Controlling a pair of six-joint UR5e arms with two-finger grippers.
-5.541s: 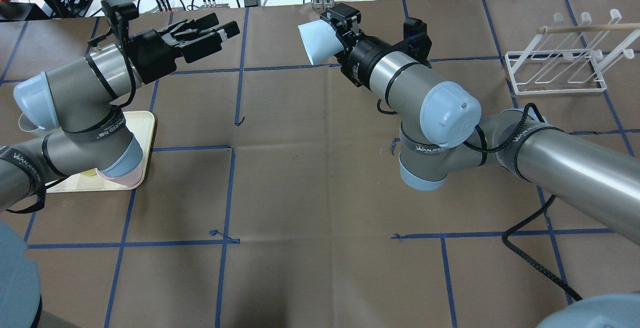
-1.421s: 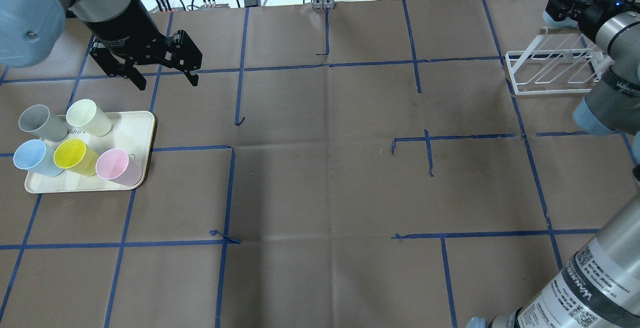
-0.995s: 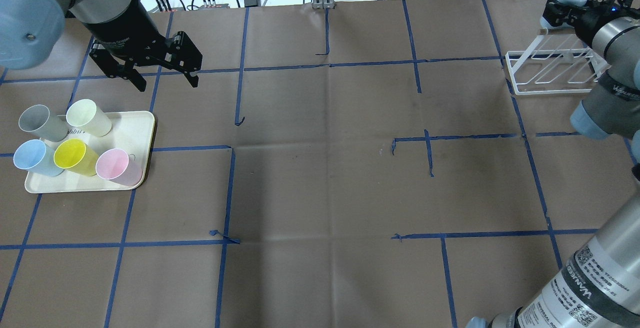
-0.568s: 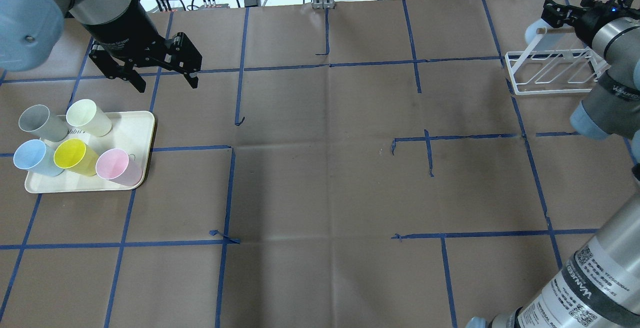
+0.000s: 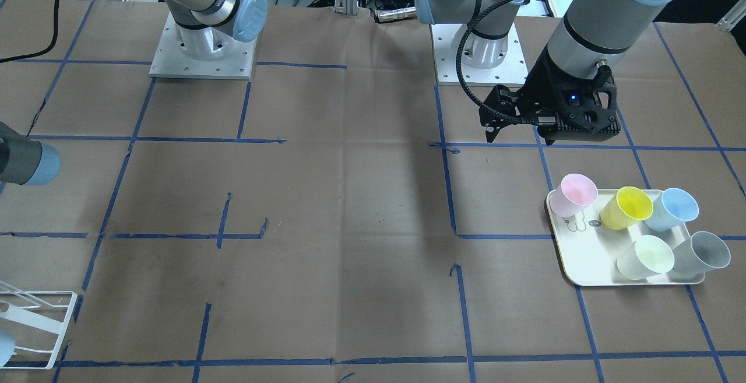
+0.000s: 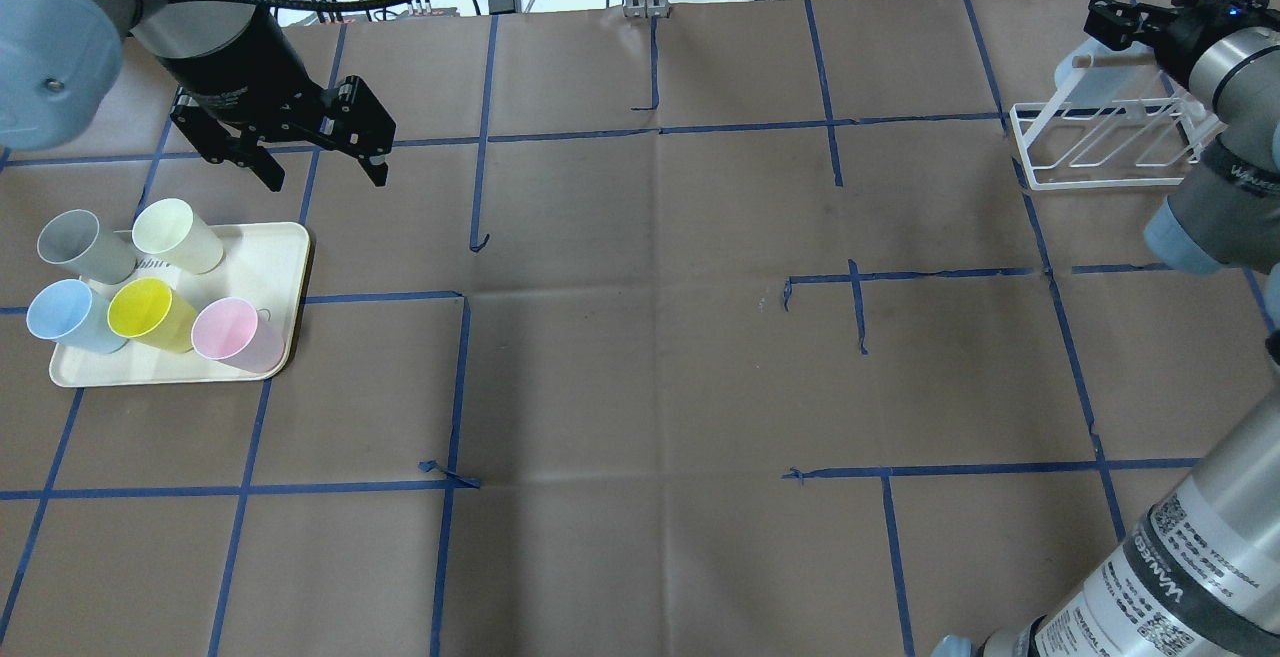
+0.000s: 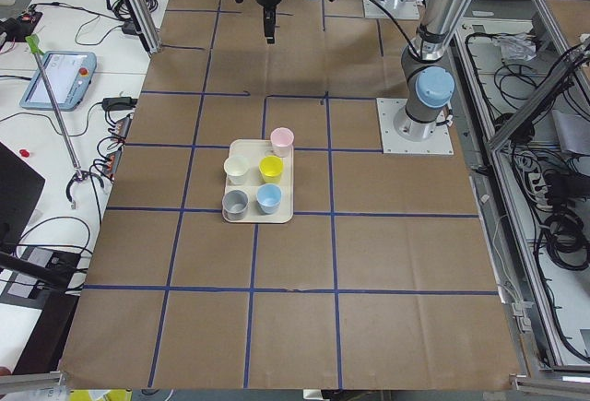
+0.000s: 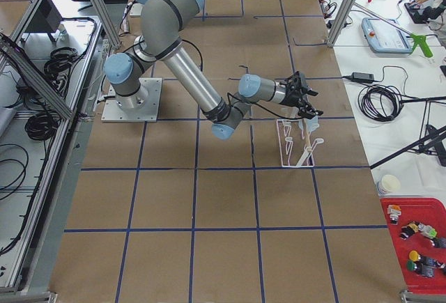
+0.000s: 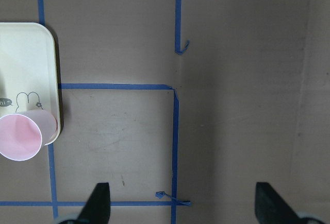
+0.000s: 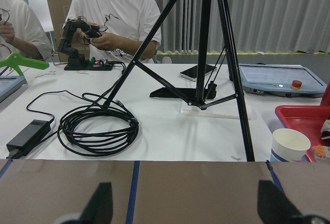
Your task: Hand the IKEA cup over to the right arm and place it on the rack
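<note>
Surface: table (image 6: 640,357) covered in brown paper and squared off with blue tape (image 6: 660,129). 2 bolted base plates (image 5: 169,65) sit along the robot's edge.

Room: a white bench runs beyond the far edge. It carries a coiled cable (image 10: 98,126), a power brick (image 10: 28,134), a black tripod (image 10: 203,44), a paper cup (image 10: 290,144) and a red bin (image 10: 304,118). 2 people (image 10: 116,13) in white T-shirts sit behind the bench.

Rack (image 6: 1023,147): white wire, near the far right corner of the table. The light blue cup (image 6: 1093,82) sits tilted on a peg at the rack's far side, at the end facing the table's middle.

Right gripper (image 10: 186,203): fingers apart, nothing between them. It hangs over the far edge just beside the light blue cup. Contact with the cup cannot be told.

Left gripper (image 6: 327,182): fingers apart, empty, pointing down over the table just past the tray's far right corner.

Tray (image 6: 275,267): cream, with a rabbit drawing, at the left edge of the table. It holds 5 cups, mouths up. The grey cup (image 6: 75,242) and cream cup (image 6: 170,232) are on the far side. The second blue cup (image 6: 60,312), yellow cup (image 6: 145,312) and pink cup (image 6: 230,332) are on the near side, with the pink one at the near right corner.

In the way: the right arm (image 6: 1230,187) crosses over the rack's right end and hides part of it in the overhead view.
</note>
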